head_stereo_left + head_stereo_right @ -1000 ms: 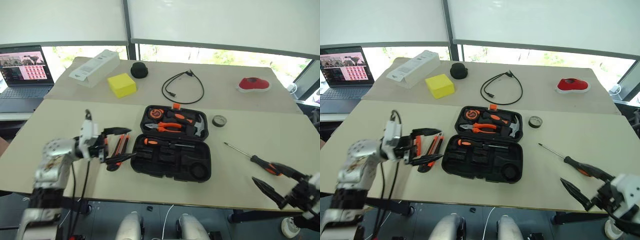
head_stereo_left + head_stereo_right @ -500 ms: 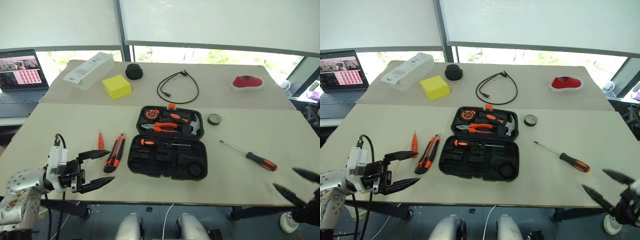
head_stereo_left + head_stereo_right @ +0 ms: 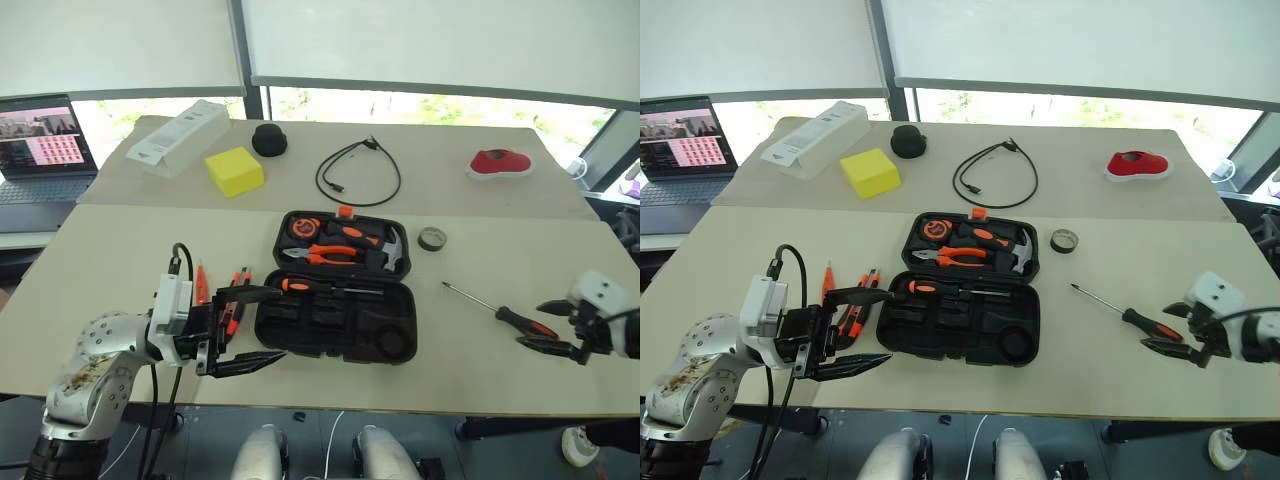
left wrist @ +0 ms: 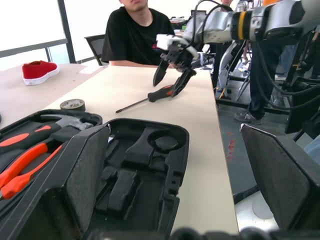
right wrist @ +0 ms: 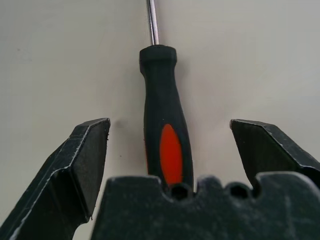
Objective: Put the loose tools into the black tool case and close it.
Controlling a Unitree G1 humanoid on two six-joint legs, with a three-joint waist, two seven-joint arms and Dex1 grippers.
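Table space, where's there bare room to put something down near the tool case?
Bare tabletop lies between the tool case and the loose screwdriver, below the tape roll, and along the table's near edge. Left of the case it is crowded: utility knife, tester pen and the open left gripper.

Left hand [image 3: 246,325] points level, fingers spread wide — right hand [image 3: 548,325] angled down, fingers apart.
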